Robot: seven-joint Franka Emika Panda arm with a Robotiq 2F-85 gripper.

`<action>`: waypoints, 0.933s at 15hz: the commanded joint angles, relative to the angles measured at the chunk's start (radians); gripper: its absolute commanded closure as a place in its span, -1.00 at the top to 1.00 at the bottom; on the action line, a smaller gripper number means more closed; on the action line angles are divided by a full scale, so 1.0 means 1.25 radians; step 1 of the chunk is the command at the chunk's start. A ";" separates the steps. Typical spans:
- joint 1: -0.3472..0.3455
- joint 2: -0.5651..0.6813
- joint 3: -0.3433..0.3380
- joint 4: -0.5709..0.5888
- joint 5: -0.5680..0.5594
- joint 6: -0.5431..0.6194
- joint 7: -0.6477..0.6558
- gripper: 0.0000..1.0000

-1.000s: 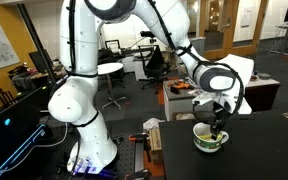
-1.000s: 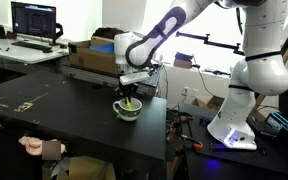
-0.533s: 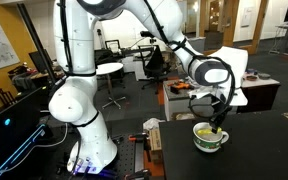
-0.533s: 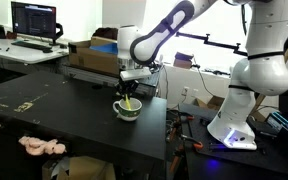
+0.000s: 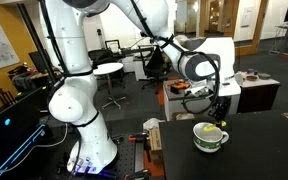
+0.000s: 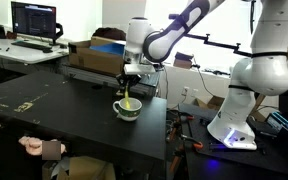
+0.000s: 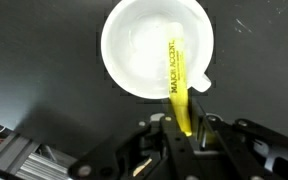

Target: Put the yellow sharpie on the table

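My gripper (image 7: pixel 187 128) is shut on the yellow sharpie (image 7: pixel 179 85) and holds it slanted above the white-and-green mug (image 7: pixel 144 50). In the wrist view the pen's far end points into the mug's white inside. In both exterior views the gripper (image 5: pixel 218 112) (image 6: pixel 129 88) hangs just over the mug (image 5: pixel 210 136) (image 6: pixel 127 108), and the yellow sharpie (image 6: pixel 128 99) shows as a short yellow streak under the fingers. The mug stands on the dark table (image 6: pixel 54 115) (image 5: pixel 264 145).
A lighter desk with cardboard boxes (image 6: pixel 89 55) and a monitor (image 6: pixel 34 20) stands behind the table. A person's hand (image 6: pixel 34 146) rests at the table's near edge. The robot's base (image 6: pixel 239 110) stands beside the table. Office chairs (image 5: pixel 154 65) lie further back.
The gripper has risen from inside the mug with the yellow sharpie in it; the pen now hangs mostly above the mug's rim. The hand at the table edge stayed in about the same place.
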 commanded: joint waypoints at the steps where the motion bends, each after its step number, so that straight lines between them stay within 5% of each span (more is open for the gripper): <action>1: -0.006 -0.083 -0.013 -0.063 -0.088 0.046 0.106 -0.90; 14: -0.139 -0.178 0.016 -0.069 -0.380 -0.031 0.414 -0.90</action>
